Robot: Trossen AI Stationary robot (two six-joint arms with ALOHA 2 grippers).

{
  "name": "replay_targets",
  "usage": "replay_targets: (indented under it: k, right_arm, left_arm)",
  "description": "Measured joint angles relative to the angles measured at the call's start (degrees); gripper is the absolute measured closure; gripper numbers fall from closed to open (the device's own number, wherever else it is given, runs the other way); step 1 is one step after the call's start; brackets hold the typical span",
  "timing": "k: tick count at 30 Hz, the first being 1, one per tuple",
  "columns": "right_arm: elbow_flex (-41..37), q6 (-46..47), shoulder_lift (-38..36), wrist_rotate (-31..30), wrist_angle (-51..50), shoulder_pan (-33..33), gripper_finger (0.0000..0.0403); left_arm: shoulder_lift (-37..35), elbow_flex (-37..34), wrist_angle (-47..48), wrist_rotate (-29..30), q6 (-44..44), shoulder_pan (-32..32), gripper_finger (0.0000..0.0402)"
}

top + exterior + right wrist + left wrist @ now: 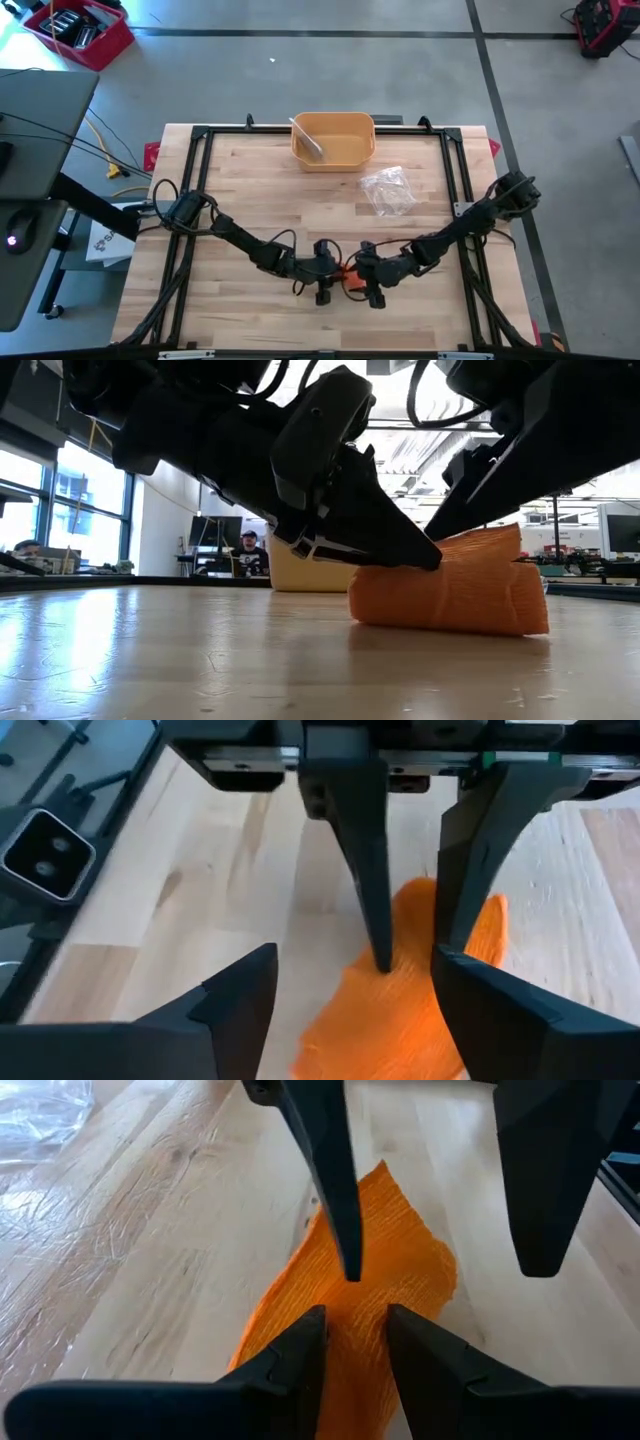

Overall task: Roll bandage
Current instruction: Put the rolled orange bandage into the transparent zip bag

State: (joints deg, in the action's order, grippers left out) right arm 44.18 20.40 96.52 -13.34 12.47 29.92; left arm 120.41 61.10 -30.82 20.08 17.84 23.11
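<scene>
An orange crepe bandage (350,281) lies crumpled on the wooden table near its front edge; it also shows in the low view (450,595). My left gripper (355,1325) comes from the table's left and is part open at the bandage. My right gripper (355,980) comes from the table's right, facing the left one. It is part open, with its fingers at the bandage's other end. My left gripper is at the bandage's left end (355,1350) with its two fingers, which slant down from the table's left. The bandage rests on the table, bunched in loose folds. My right gripper has one fingertip (350,1270) at the bandage's top; whether it touches, I cannot tell.
A yellow bin (333,140) stands at the table's far edge with a pale object in it. A crumpled clear plastic wrapper (388,190) lies right of centre. A person (248,550) shows in the room beyond the table.
</scene>
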Motion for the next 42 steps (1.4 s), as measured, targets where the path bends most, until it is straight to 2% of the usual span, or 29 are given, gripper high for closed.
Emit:
replay_targets:
  k: [5, 9, 15, 19, 22, 26, 28, 33, 36, 39, 42]
  right_arm:
    - [0.0, -0.8, 2.4, -0.9, -0.1, -0.3, 0.0134]
    - [0.0, 5.2, 5.1, -5.6, -0.4, -0.1, 0.0133]
    - [0.1, 5.1, 8.0, -4.7, 0.0, 0.1, 0.0148]
    - [0.1, 5.3, 9.3, -5.4, -0.2, 0.5, 0.0192]
    - [0.1, 4.1, 8.5, -5.4, -1.7, 1.1, 0.0252]
    - [0.0, 3.6, 3.6, -5.0, -12.9, 2.1, 0.0349]
    - [0.0, 5.9, 0.0, -5.2, -21.3, 3.3, 0.0362]
    - [0.0, 21.4, -9.6, -9.1, -44.7, 11.0, 0.0362]
    - [0.0, 37.1, -15.0, -12.7, -57.8, 17.7, 0.0362]
    - [-0.1, 54.3, -19.5, -17.2, -68.6, 24.9, 0.0362]
    - [-0.1, 68.3, -21.8, -21.2, -75.5, 30.6, 0.0362]
  left_arm:
    - [-0.4, 0.0, -0.1, 0.0, -0.1, 0.0, 0.0298]
    - [-2.4, 0.0, 1.1, -0.2, -0.4, 0.1, 0.0298]
    - [-8.0, 0.0, 7.9, 2.5, -1.2, 1.1, 0.0298]
    - [-11.2, 0.0, 12.6, 6.3, -2.4, 1.4, 0.0298]
    - [-12.4, 0.0, 15.6, 8.2, -2.6, 0.9, 0.0298]
    - [-12.6, 0.0, 16.0, 7.8, -3.0, -0.4, 0.0298]
    - [-12.6, 0.0, 15.5, 5.1, -3.0, -2.0, 0.0298]
    - [-12.3, 0.4, 13.3, -6.2, -1.9, -10.5, 0.0298]
    - [-10.5, 2.4, 13.3, -8.4, -5.8, -15.7, 0.0298]
    - [-6.8, 7.4, 13.6, -12.1, -10.3, -20.3, 0.0298]
    - [-0.8, 15.7, 13.4, -15.4, -12.4, -23.6, 0.0298]
